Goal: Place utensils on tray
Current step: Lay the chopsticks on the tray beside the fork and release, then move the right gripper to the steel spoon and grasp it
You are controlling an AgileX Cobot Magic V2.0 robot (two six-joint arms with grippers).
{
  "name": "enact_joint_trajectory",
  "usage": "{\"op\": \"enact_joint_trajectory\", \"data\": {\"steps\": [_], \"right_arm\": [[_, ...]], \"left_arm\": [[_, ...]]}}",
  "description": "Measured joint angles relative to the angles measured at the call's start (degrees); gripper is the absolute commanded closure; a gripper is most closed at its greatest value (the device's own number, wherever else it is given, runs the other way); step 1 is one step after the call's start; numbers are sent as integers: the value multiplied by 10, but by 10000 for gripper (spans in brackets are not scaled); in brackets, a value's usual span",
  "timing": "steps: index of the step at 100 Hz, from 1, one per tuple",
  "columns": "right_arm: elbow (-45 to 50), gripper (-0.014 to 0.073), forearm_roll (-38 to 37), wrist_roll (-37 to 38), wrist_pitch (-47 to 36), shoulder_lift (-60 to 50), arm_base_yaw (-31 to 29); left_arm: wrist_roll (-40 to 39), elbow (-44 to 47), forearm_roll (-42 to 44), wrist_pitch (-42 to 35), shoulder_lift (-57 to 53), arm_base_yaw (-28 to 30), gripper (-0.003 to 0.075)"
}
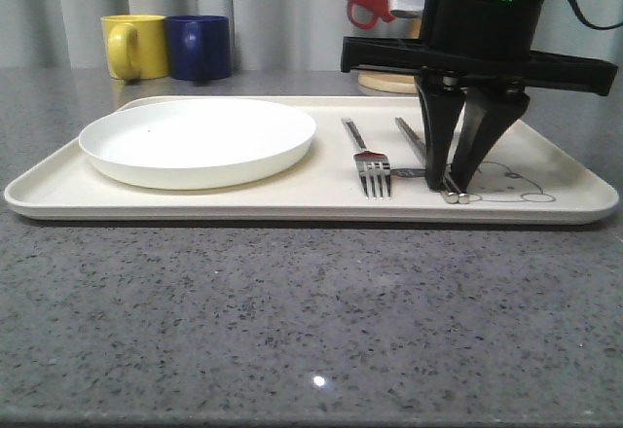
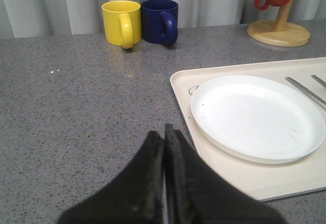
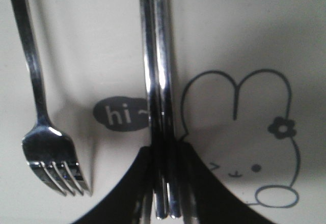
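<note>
- While my right gripper (image 1: 450,187) pinches the chopsticks (image 1: 425,155), the tray (image 1: 311,204) carries everything.
- Plate (image 1: 198,140) sits on the tray's left half.
- Fork (image 1: 368,159) lies beside the chopsticks, on the tray.
- My left gripper (image 2: 164,132) is closed, empty, left of the tray.

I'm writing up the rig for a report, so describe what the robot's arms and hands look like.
Both are matte black. The right hand has two tapered, wedge-like fingers under a wide flat black crossbar, on a boxy black wrist housing with a small green light and a black cable trailing off. The left hand shows two broad black fingers narrowing to blunt tips. No visible lettering or markings.
</note>
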Motion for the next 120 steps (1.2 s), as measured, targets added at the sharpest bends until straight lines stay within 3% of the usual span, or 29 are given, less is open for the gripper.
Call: {"op": "enact_joint_trajectory", "data": {"steps": [13, 20, 42, 59, 86, 120], "right_arm": [[-1, 260, 0, 2, 0, 1, 0], [-1, 199, 0, 2, -4, 1, 0], [-1, 193, -28, 2, -15, -24, -2], [-1, 193, -50, -52, 0, -78, -35], [-1, 193, -90, -154, 59, -112, -166], [-1, 193, -77, -247, 49, -94, -315]], "left_arm": [[0, 0, 0, 0, 0, 0, 739], [0, 0, 0, 0, 0, 0, 739], [0, 0, 0, 0, 0, 0, 739], [0, 0, 0, 0, 0, 0, 739], [0, 0, 0, 0, 0, 0, 739], [0, 0, 0, 0, 0, 0, 739]]}}
